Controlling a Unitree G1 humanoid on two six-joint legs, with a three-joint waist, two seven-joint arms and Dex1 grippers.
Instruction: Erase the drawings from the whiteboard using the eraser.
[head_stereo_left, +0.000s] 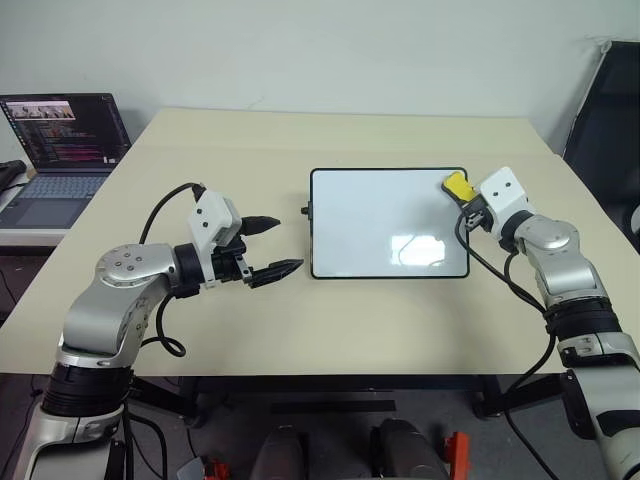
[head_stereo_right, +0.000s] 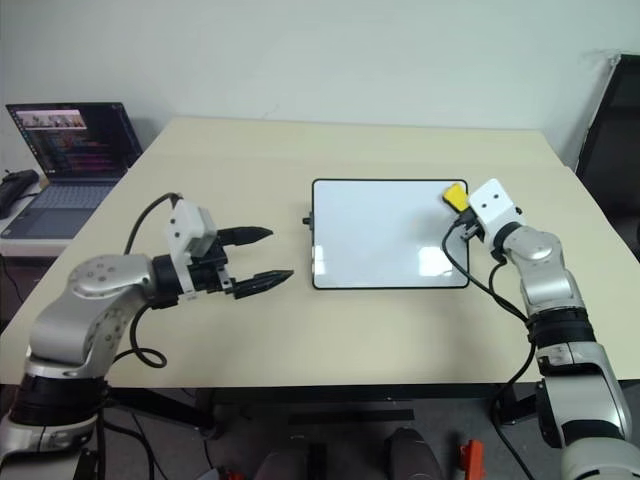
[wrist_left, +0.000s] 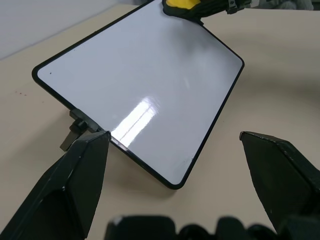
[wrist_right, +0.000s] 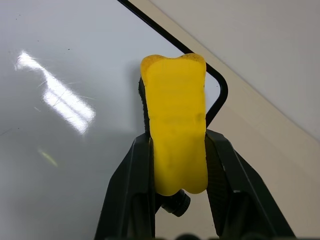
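Note:
The whiteboard (head_stereo_left: 388, 225) lies flat in the middle of the table, glossy white with a thin black frame. My right gripper (wrist_right: 177, 137) is shut on the yellow eraser (head_stereo_left: 458, 185), which presses on the board's far right corner (wrist_right: 220, 87). No drawings can be seen on the board: its face looks plain white, apart from a tiny dark speck (wrist_left: 50, 72) near one corner. To the left of the board, above the table, my left gripper (head_stereo_left: 286, 244) hovers open. It points toward the board's left edge and has nothing between its fingers.
An open laptop (head_stereo_left: 65, 140) stands on a side table at the far left. A black panel (head_stereo_left: 610, 110) is beyond the table's right edge. A small black knob (head_stereo_left: 305, 211) juts from the board's left side. The beige table (head_stereo_left: 250, 150) is bare around the board.

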